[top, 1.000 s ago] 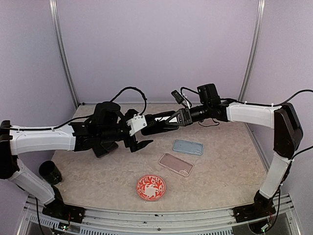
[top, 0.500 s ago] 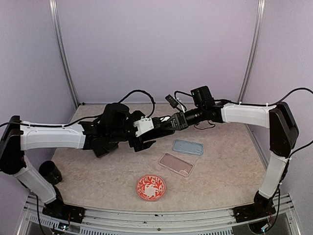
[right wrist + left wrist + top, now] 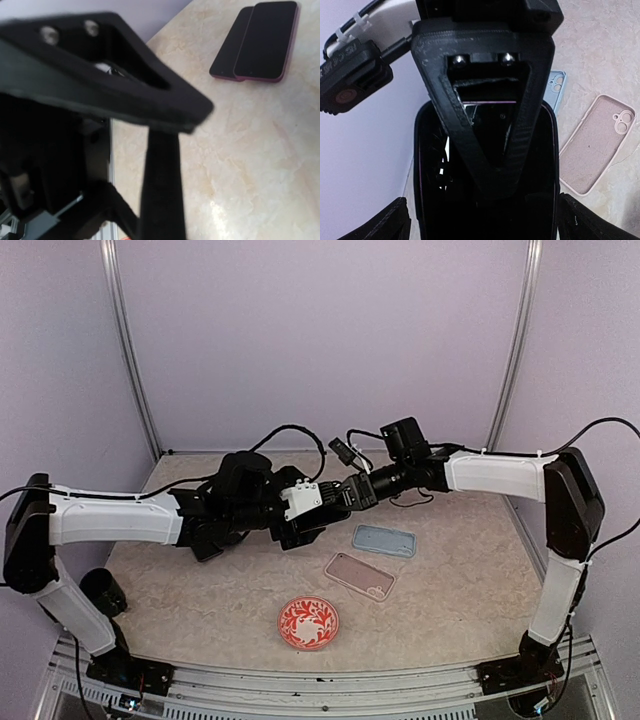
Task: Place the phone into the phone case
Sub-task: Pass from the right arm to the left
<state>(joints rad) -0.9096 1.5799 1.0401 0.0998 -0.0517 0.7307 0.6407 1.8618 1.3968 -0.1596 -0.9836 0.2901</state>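
Right gripper (image 3: 335, 505) on phone (image 3: 536, 175) — left gripper (image 3: 303, 527) beside its edges

Top view, centre: left gripper (image 3: 318, 522) and right gripper (image 3: 325, 508) merge into one dark mass, and the phone cannot be picked out there.
Phone (image 3: 537, 190): in the left wrist view its lower end is cut off at 6 o'clock. The right gripper's finger (image 3: 470, 145) covers the middle of its face.
Right gripper's second finger: hidden behind the phone.
Left fingers (image 3: 375, 225): only their tips show, cut off at 7 and 5 o'clock. Contact with the phone's sides cannot be told.
Blue case (image 3: 556, 87): mostly hidden behind the phone. One corner shows at 2 o'clock.
Right wrist view: a blurred black finger (image 3: 100, 65) fills the left half. The black strip (image 3: 160, 190) at 6 o'clock is too blurred to name.
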